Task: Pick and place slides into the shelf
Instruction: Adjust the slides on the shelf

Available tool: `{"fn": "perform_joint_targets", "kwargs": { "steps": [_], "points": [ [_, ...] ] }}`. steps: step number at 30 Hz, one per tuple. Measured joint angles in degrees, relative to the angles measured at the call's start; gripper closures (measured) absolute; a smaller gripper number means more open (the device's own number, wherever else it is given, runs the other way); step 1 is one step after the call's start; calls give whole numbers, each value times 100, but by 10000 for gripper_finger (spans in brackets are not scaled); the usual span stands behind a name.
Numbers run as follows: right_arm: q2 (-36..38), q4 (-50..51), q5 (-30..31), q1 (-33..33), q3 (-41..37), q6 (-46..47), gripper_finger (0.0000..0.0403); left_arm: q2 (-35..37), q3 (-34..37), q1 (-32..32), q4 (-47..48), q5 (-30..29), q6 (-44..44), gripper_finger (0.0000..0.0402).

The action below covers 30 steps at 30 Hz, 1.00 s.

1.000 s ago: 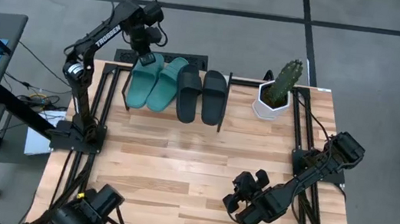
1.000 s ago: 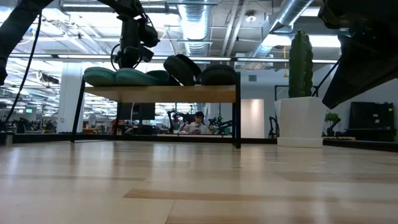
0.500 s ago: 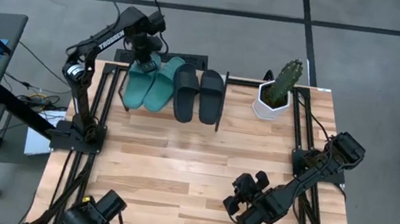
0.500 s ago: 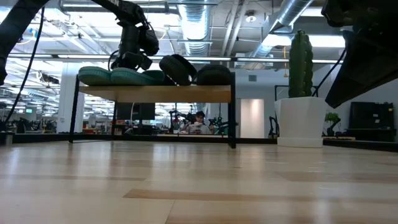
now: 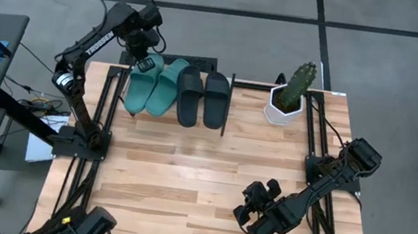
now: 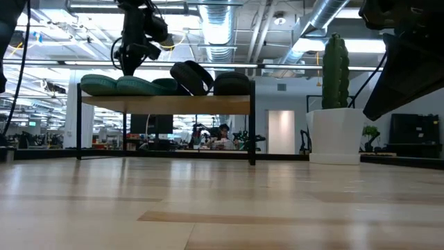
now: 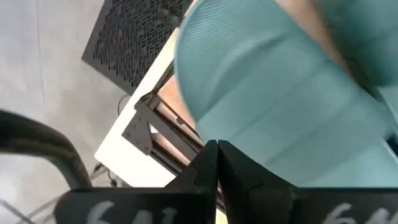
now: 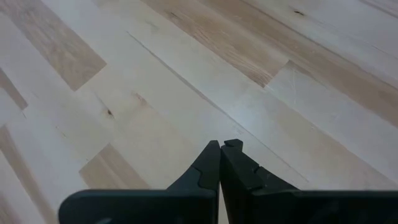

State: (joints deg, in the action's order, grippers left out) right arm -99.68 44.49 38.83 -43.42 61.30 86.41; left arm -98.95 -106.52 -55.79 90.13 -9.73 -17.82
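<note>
Jaws pressed together on the left gripper (image 5: 144, 62), empty, and it has lifted off the teal pair (image 5: 153, 85). All four slides sit on the shelf (image 6: 166, 104), which has slid left across the worktop (image 5: 185, 178). Task looks finished; right gripper (image 5: 245, 202) waits closed near the front.

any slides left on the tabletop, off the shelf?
No. In the high view the teal pair and black pair all lie on the shelf; no slide on the table.
</note>
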Motion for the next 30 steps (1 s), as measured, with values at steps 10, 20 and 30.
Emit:
{"fn": "perform_joint_targets", "kwargs": {
  "steps": [10, 20, 30],
  "points": [
    [0, -24, 2, 0, 0, 5, 403, 82, -26, 485, -144, 918, -1290, 402],
    [0, -76, 1, 2, 0, 9, 403, 64, -61, 1045, -1796, 74, -2705, 401],
    [0, -87, -2, 32, 0, 14, 403, -941, -1261, 1053, -1145, -40, -3152, 401]
  ]
}}
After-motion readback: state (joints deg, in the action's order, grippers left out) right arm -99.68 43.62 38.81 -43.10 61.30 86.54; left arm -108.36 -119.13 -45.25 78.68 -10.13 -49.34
